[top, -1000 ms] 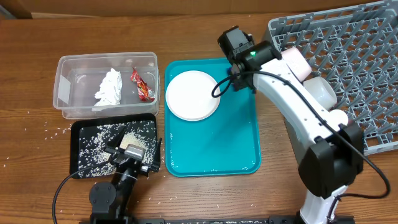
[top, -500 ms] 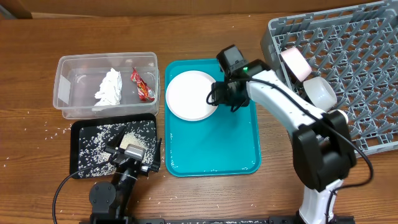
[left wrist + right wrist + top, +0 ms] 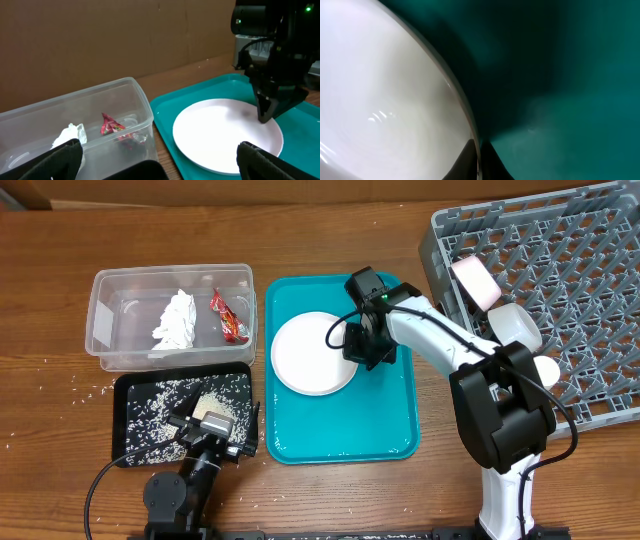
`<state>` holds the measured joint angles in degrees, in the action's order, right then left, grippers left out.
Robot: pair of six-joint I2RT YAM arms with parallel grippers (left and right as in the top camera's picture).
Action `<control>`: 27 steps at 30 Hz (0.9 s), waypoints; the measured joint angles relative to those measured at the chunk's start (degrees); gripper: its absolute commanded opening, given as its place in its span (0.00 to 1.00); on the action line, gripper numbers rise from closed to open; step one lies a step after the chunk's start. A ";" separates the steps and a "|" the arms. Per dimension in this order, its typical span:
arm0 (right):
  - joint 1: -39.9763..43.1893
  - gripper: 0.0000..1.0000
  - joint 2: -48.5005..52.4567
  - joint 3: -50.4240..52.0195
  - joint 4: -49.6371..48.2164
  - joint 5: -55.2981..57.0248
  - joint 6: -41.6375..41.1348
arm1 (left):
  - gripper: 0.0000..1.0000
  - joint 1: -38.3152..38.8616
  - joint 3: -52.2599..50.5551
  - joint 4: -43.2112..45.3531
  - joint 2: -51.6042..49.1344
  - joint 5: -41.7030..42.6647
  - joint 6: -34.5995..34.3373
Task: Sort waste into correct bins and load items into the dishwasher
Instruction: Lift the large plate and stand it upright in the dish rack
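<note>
The large white plate (image 3: 308,355) (image 3: 220,135) lies on the teal tray (image 3: 340,425). My right gripper (image 3: 362,352) (image 3: 479,161) is shut on the plate's right rim, one finger inside and one outside the rim. My left gripper (image 3: 205,425) (image 3: 162,159) stands wide open and holds nothing, well above the black tray (image 3: 130,395) that carries rice and food scraps. In the clear tub (image 3: 105,290) (image 3: 75,107) lie the white tissue (image 3: 176,320) and the red wrapper (image 3: 228,317) (image 3: 112,126).
The grey dish rack (image 3: 570,270) fills the right side and holds a small cup (image 3: 475,280) and a white dish (image 3: 513,328) at its left edge. Loose rice grains (image 3: 60,380) dot the table left of the black tray.
My right gripper came down from the tray's far right corner to the plate's right rim and shut on it. The plate shifted a little toward me. The left arm has not moved.
</note>
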<state>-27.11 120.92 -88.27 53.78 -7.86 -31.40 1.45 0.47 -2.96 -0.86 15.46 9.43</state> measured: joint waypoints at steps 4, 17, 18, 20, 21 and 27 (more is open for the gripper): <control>2.19 0.04 -3.91 -2.75 1.66 5.27 0.63 | 1.00 0.00 0.00 0.02 0.00 0.02 0.00; 13.09 0.04 -28.39 -13.29 -0.98 49.75 23.41 | 1.00 0.00 0.00 0.00 0.00 0.02 0.00; 14.43 0.04 -28.06 -13.25 -0.70 51.91 24.94 | 1.00 -0.02 0.00 0.00 0.00 0.02 0.00; 17.75 0.04 -26.64 -12.76 -0.63 55.23 27.47 | 1.00 -0.02 0.00 0.00 0.00 0.02 0.00; 19.30 0.04 -25.77 -12.41 -0.57 56.26 28.52 | 1.00 -0.02 0.00 0.00 0.00 0.02 0.00; 26.62 0.04 -21.57 -10.56 -0.15 58.80 31.50 | 1.00 -0.02 0.00 0.00 0.00 0.02 0.00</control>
<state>-0.49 99.35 -98.83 53.63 50.94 0.10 1.43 0.47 -2.96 -0.86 15.49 9.43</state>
